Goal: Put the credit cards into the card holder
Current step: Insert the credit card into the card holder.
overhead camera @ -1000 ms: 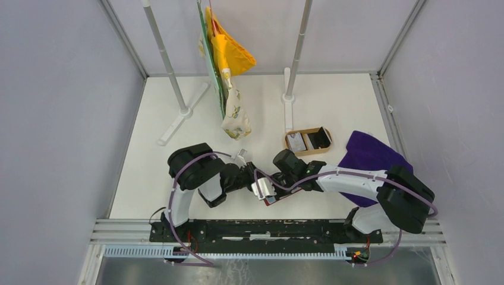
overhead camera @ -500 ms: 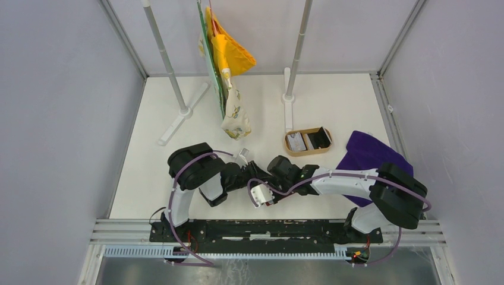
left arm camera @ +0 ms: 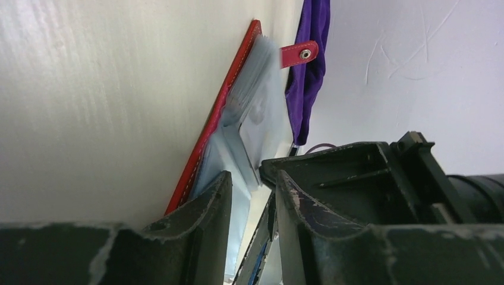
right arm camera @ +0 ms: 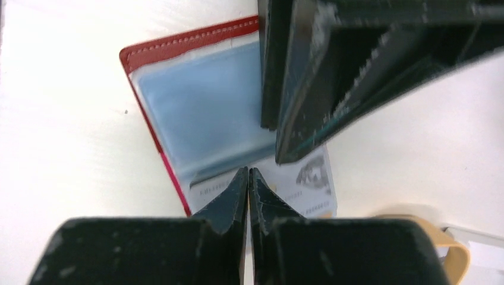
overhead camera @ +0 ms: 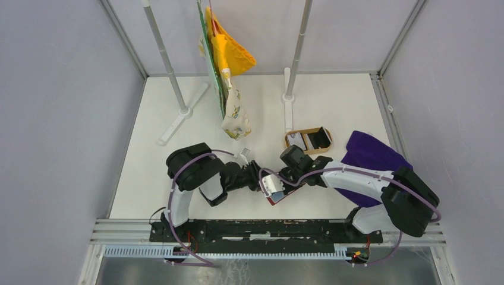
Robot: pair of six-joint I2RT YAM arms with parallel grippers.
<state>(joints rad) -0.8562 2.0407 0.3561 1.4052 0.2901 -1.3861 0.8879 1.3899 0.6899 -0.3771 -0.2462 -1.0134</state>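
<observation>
Card holder (right arm camera: 196, 119) on white table (overhead camera: 333, 107)

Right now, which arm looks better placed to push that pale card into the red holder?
Probably right: the right gripper, shut, points at the card sticking out of the holder; the left gripper sits over the sleeves.

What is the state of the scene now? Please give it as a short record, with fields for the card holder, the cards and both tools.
card holder: open on the table, clear sleeves showing
pale card: printed, seemingly partly under a sleeve
left tool: at the sleeves; grip unclear
right tool: shut, tips over the pale card
tray cards: in the wooden tray, beyond the tools
</observation>
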